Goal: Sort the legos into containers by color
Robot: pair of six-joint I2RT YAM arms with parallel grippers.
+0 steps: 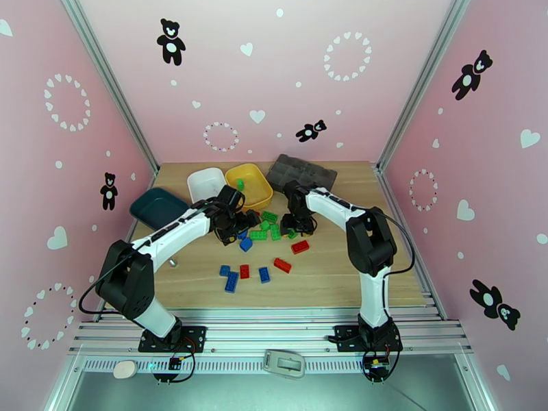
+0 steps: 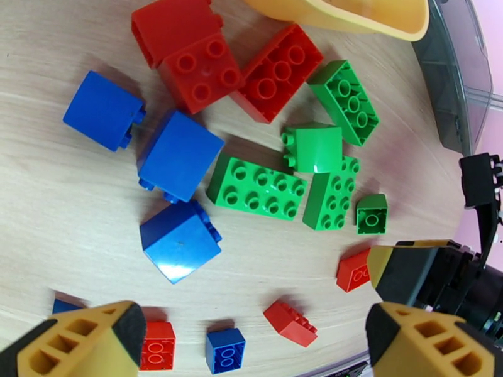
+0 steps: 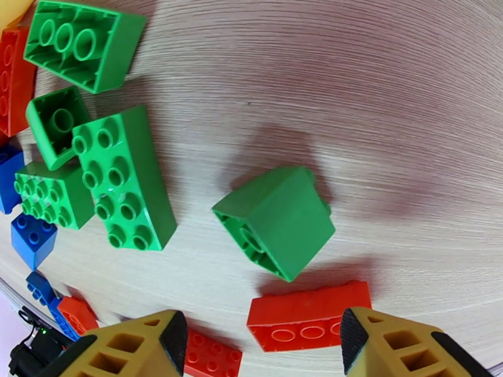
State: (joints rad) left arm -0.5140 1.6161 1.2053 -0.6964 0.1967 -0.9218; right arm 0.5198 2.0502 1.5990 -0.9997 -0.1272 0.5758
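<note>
L gripper (image 2: 248, 344) spread wide, empty, over mixed red/blue/green legos (image 2: 258, 186) mid-table; R gripper (image 3: 264, 347) partly open, empty, above tipped green brick (image 3: 276, 221); white tray (image 1: 205, 183), yellow tray (image 1: 248, 181), teal tray (image 1: 157, 207) just beyond pile

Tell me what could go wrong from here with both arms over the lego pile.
The left gripper and right gripper hover close together over the same legos, so they might collide. The small green brick lies tipped on its side, so a grip could slip off it. A red brick sits close beside it and may get pinched too.
</note>
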